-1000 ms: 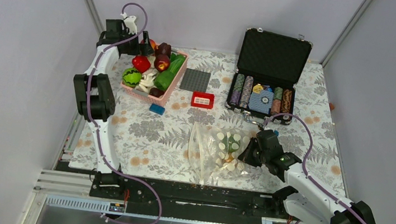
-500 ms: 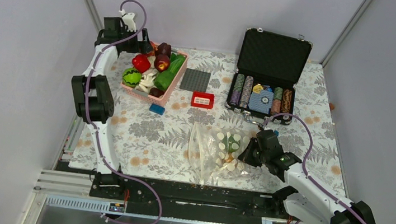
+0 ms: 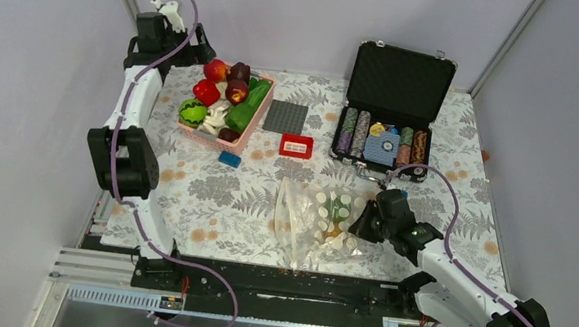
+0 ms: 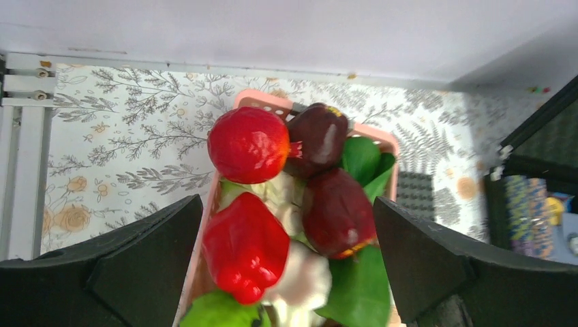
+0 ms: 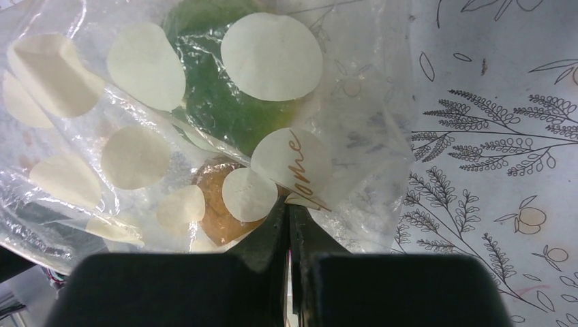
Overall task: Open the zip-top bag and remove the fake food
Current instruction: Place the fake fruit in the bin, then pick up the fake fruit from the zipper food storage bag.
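Observation:
The zip-top bag, clear with cream dots, lies at the near middle of the table. It also fills the right wrist view, with a green piece and an orange-brown piece inside. My right gripper is shut on the bag's right edge. My left gripper is open and empty, up above the far corner of the pink basket. Between its jaws I see a red apple, a red pepper and two dark maroon pieces in the basket.
An open black poker-chip case stands at the back right. A grey baseplate, a red box and a small blue piece lie between the basket and the bag. Walls close in at the back and sides.
My left gripper has risen and drawn back to the left from the basket. The red apple now lies uncovered at the basket's far corner. The right gripper and the bag have not moved.

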Motion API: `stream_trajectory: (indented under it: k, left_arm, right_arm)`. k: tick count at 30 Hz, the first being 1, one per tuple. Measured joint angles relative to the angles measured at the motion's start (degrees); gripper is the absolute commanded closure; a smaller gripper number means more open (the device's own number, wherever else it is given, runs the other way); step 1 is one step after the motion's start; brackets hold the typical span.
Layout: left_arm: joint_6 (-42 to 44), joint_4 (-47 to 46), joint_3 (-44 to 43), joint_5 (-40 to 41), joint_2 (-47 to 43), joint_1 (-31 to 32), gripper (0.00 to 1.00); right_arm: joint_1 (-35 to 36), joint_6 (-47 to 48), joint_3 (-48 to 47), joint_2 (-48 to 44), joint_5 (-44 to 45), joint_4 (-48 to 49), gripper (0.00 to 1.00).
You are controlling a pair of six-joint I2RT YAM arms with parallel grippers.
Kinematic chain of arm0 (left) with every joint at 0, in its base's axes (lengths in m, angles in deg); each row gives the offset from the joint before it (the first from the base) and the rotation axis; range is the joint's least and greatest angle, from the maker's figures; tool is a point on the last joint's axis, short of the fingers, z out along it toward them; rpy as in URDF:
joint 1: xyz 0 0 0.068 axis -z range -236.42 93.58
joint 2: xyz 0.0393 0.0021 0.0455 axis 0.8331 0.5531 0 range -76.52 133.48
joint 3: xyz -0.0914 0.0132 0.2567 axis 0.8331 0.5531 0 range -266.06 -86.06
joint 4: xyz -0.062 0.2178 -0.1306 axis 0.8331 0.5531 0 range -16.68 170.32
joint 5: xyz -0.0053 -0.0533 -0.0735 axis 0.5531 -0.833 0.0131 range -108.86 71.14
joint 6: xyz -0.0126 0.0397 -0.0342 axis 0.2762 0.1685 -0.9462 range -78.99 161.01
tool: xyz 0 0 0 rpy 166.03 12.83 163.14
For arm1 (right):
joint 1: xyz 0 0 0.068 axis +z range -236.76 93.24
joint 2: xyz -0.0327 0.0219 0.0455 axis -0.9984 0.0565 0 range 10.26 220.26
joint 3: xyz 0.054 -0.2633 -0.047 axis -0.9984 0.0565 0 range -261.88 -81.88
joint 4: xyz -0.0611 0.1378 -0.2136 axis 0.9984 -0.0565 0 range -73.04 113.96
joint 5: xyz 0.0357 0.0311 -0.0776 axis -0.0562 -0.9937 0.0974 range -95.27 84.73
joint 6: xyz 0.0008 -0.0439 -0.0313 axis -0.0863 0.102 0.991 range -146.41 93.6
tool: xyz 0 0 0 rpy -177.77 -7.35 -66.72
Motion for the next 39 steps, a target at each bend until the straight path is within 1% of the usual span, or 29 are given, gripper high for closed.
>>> stream_trajectory:
  k: [4, 7, 11, 13, 15, 20, 24, 26, 28, 31, 39]
  left_arm:
    - [-5.66, 0.13, 2.80, 2.51, -7.56, 0.96, 0.02]
    - [-9.81, 0.20, 5.86, 4.79, -14.53, 3.50, 0.08]
    - [-14.60, 0.28, 16.37, 7.15, -26.75, 10.43, 0.19]
    - [-17.09, 0.31, 23.96, 8.00, -33.66, 14.78, 0.23]
    - [-19.69, 0.39, 31.89, 8.48, -40.00, 17.59, 0.26]
    - [-24.63, 2.47, 46.62, 9.38, -51.41, 19.21, 0.31]
    - [-27.41, 5.22, 55.76, 9.51, -61.59, 20.37, 0.32]
    - [-28.22, 6.67, 58.03, 9.46, -65.55, 20.90, 0.34]
    - [-28.85, 7.08, 59.49, 9.22, -67.76, 21.35, 0.35]
    - [-29.99, 6.75, 61.40, 9.07, -68.78, 22.77, 0.36]
    - [-35.65, 3.13, 71.56, 9.66, -67.71, 34.64, 0.40]
  right_arm:
    - [0.00, 1.31, -1.79, -1.18, 0.24, -2.25, 1.00]
    - [0.00, 2.38, -3.74, -3.19, 0.70, -3.96, 1.00]
    - [0.00, 3.67, -6.64, -5.66, 1.64, -5.70, 1.00]
    - [0.00, 4.15, -7.82, -6.51, 1.70, -6.43, 1.00]
    - [0.00, 4.46, -8.35, -6.88, 1.66, -6.95, 1.00]
    - [0.00, 4.74, -8.68, -6.93, 1.46, -8.33, 1.00]
    - [0.00, 4.76, -10.21, -7.08, 1.44, -9.86, 1.00]
    - [0.00, 4.74, -11.26, -7.39, 1.44, -10.43, 1.00]
    - [0.00, 4.74, -12.50, -7.56, 1.46, -11.19, 1.00]
    - [0.00, 4.74, -14.56, -7.56, 1.53, -11.72, 1.00]
    - [0.00, 4.79, -17.38, -6.91, 1.77, -13.03, 1.00]
